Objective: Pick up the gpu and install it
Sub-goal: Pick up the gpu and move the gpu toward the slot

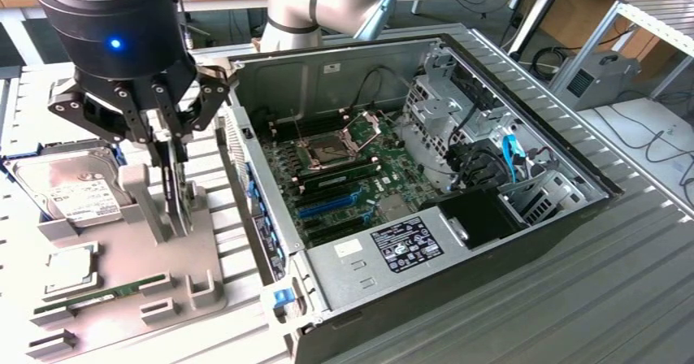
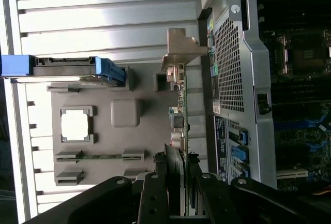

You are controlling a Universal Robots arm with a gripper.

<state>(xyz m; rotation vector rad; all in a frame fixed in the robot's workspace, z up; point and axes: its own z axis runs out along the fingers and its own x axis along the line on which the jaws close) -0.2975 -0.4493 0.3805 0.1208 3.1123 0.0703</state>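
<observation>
Pickup step: the gripper (image 1: 171,149), partly closed, pinches the gpu (image 1: 179,200), which stands upright in its grey holder (image 1: 125,242).

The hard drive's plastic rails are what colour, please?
Blue rails, best seen in the wrist view.

Grey fixture tray (image 1: 139,187) on ribbed metal table (image 1: 564,299) held hard drive (image 1: 76,192), CPU chip (image 1: 67,268), memory stick (image 1: 103,292). Just beside it lay an open PC case (image 1: 542,112); motherboard (image 1: 358,173), blue cables (image 1: 509,154) inside.
</observation>
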